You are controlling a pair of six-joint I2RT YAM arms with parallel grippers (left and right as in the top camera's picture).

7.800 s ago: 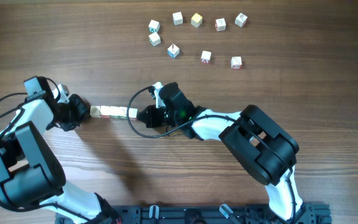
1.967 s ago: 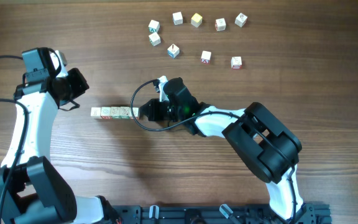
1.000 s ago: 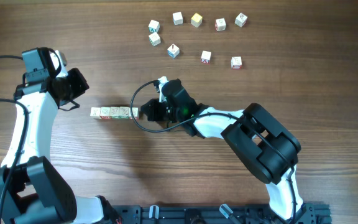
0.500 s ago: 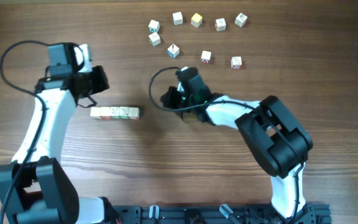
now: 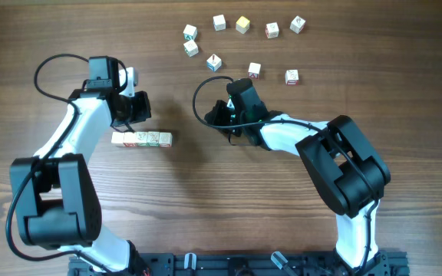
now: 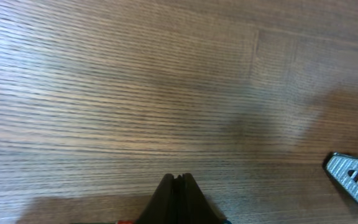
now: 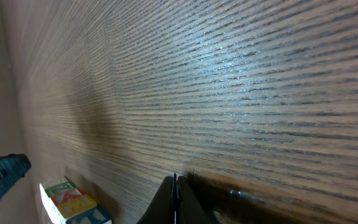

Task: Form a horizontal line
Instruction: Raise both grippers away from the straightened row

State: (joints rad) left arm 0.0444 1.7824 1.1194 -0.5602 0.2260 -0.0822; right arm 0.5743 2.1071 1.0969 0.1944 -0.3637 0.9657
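Note:
The horizontal line (image 5: 142,139) is a bar of five whitish cubes with red and green marks, touching edge to edge, left of the table's centre. Its end cubes also show in the right wrist view (image 7: 73,202). My left gripper (image 5: 144,109) is shut and empty, just behind the line and apart from it. In the left wrist view its fingers (image 6: 180,182) are pressed together over bare wood. My right gripper (image 5: 209,119) is shut and empty, to the right of the line and a little behind it. In the right wrist view its fingers (image 7: 176,183) are closed.
Several loose cubes lie at the back, from one at the left (image 5: 189,31) to one at the right (image 5: 298,24), with others nearer (image 5: 214,62) (image 5: 254,70) (image 5: 291,77). The nearest lies just behind the right wrist. A grey ribbed part (image 6: 353,177) shows at the left wrist view's right edge.
Both grippers have left the line's ends. The left one moved right to just behind the line. The right one moved right and back. The line has not moved.

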